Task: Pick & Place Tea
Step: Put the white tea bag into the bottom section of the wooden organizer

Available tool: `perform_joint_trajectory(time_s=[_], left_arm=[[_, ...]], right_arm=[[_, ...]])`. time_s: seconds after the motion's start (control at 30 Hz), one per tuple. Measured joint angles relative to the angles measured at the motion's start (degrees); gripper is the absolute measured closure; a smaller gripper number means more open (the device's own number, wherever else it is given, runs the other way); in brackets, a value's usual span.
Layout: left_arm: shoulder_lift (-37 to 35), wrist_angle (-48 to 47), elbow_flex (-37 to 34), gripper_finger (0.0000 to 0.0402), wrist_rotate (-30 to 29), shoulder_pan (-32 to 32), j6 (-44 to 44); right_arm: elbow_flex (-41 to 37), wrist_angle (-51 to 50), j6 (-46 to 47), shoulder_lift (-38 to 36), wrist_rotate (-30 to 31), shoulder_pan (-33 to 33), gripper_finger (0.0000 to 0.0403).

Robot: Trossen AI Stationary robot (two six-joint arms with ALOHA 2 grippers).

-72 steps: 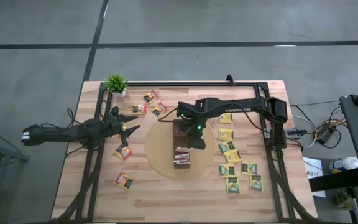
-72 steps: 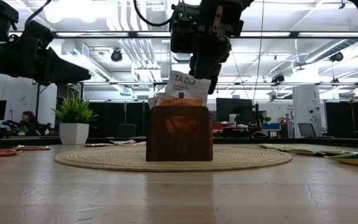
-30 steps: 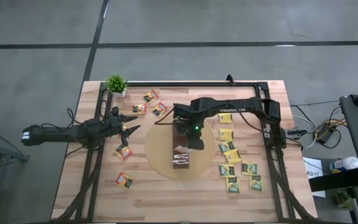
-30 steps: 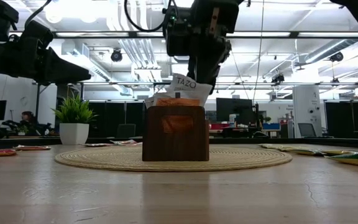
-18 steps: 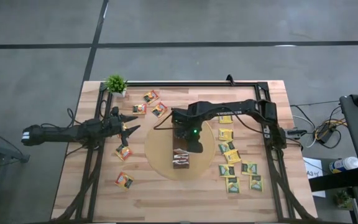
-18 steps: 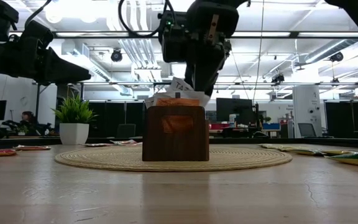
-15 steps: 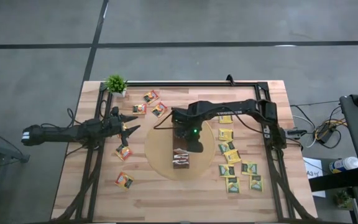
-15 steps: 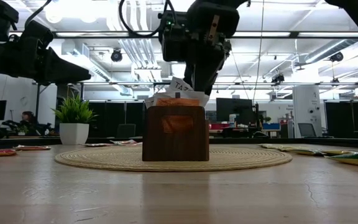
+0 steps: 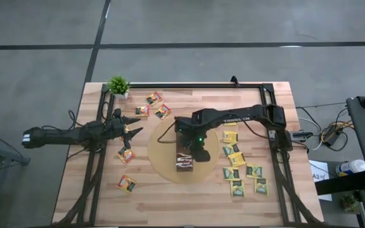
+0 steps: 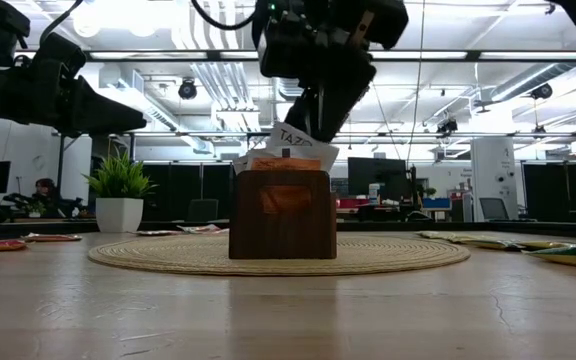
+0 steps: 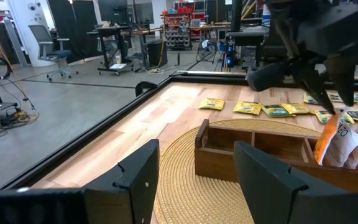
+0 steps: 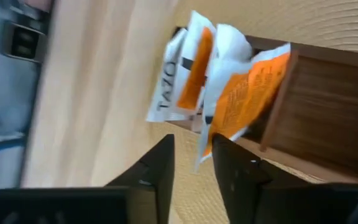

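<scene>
On the far left we see our left hand (image 9: 130,131) hovering above the table (image 9: 151,202), its fingers spread wide and gripping nothing; it waits just short of the round woven mat (image 9: 163,166). Just beside it lie orange tea sachets (image 9: 126,155) on the wood, with three more near the back rail, close to the small potted plant (image 9: 118,85).

Moving toward the middle, the long brown box (image 9: 184,151) stands on the mat. Its compartment nearest the low camera is stuffed with orange and white sachets (image 10: 286,152), their tops sticking up above the rim; one white packet with printed lettering (image 12: 169,87) leans out at a tilt.

Our right hand (image 10: 313,110) hangs directly over that end of the box. In its wrist view the two fingers (image 12: 160,165) stand slightly apart with a narrow gap between them and nothing lies in that gap, so the hand looks released, just above the packets.

Further right, yellow and dark green-and-yellow sachets (image 9: 236,159) lie scattered flat on the table beside the mat.
</scene>
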Motion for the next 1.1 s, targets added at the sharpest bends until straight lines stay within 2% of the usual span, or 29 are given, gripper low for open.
perform_joint_trajectory(time_s=[0.2, 0.37, 0.67, 0.9, 1.03, 1.1], left_arm=[[0.0, 0.0, 0.01, 0.0199, 0.0, 0.02, -0.02], [0.0, 0.0, 0.0, 0.0199, 0.0, 0.02, -0.01], [0.0, 0.0, 0.01, 0.0199, 0.0, 0.02, 0.0], [0.0, 0.0, 0.02, 0.0199, 0.0, 0.07, 0.0], [-0.02, 0.0, 0.02, 0.0199, 0.0, 0.05, -0.01], [-0.01, 0.0, 0.02, 0.0199, 0.0, 0.04, 0.0]], right_arm=[[0.64, 0.11, 0.84, -0.1, 5.74, 1.19, 0.0253], [1.62, 1.12, 2.8, -0.5, 10.45, 1.46, 0.0236], [1.62, 4.0, 6.3, -0.61, 19.88, 4.48, 0.0241], [0.67, 6.78, 8.14, -1.91, 21.93, 7.27, 0.0243], [-0.62, 6.89, 8.46, -2.37, 28.85, 7.93, 0.0243], [-1.42, 7.63, 8.46, -2.56, 30.35, 7.92, 0.0243]])
